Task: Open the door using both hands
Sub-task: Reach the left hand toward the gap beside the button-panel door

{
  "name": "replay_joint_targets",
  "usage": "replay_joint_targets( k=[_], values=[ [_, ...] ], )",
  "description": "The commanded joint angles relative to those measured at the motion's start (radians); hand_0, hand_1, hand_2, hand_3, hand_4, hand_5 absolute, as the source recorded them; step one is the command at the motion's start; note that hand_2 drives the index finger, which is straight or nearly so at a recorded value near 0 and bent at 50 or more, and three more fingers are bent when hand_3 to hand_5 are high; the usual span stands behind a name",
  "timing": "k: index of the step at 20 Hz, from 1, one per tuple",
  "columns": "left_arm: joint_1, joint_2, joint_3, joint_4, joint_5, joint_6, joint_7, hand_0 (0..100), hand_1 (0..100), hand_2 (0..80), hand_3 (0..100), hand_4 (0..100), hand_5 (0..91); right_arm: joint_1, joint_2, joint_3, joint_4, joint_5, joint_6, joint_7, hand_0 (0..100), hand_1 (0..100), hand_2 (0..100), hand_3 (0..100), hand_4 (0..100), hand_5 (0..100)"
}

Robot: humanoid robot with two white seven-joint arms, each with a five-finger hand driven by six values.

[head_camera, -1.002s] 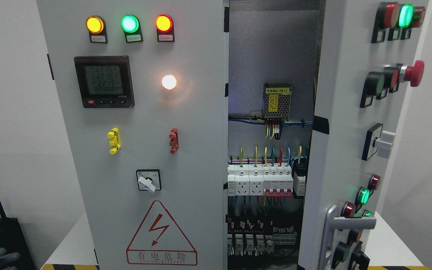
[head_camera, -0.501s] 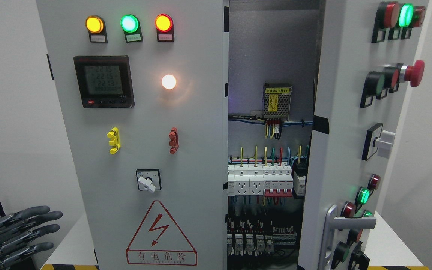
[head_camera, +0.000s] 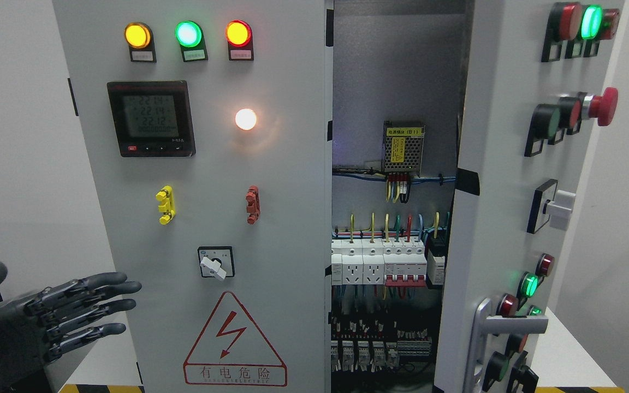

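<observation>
The left hand [head_camera: 47,322] has been raised and brought rightward since the earlier frame, fingers spread and holding nothing, just beside the left door [head_camera: 205,218]. The right door [head_camera: 505,218] is seen swung ajar, exposing breakers [head_camera: 385,265] inside.

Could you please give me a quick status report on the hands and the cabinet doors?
Left hand open, fingers spread, beside the left door, holding nothing. Right hand out of view. Right door swung ajar, wiring exposed; left door shut. Nothing in the way.
</observation>
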Motion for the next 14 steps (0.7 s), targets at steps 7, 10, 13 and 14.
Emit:
replay_joint_targets(
  k=[7,10,13,14],
  values=[
    [-0.643,-0.168,-0.784,0.013,0.088,0.026,0.080,0,0,0.0,0,0,0.0,0.000,0.000,0.000,0.000,0.000,0.000,-0.001,38,0,0,0,0,0],
    [-0.870,-0.244,-0.965,0.079,0.177,0.063,0.115,0,0,0.0,0,0,0.0,0.000,0.000,0.000,0.000,0.000,0.000,-0.001,38,0,0,0,0,0],
    [-1.042,-0.328,-1.127,0.154,0.209,0.064,0.134,0,0,0.0,0,0,0.0,0.000,0.000,0.000,0.000,0.000,0.000,-0.001,38,0,0,0,0,0],
    [-1.095,-0.361,-1.175,0.187,0.248,0.064,0.134,0,0,0.0,0,0,0.0,0.000,0.000,0.000,0.000,0.000,0.000,0.001,38,0,0,0,0,0]
  ],
)
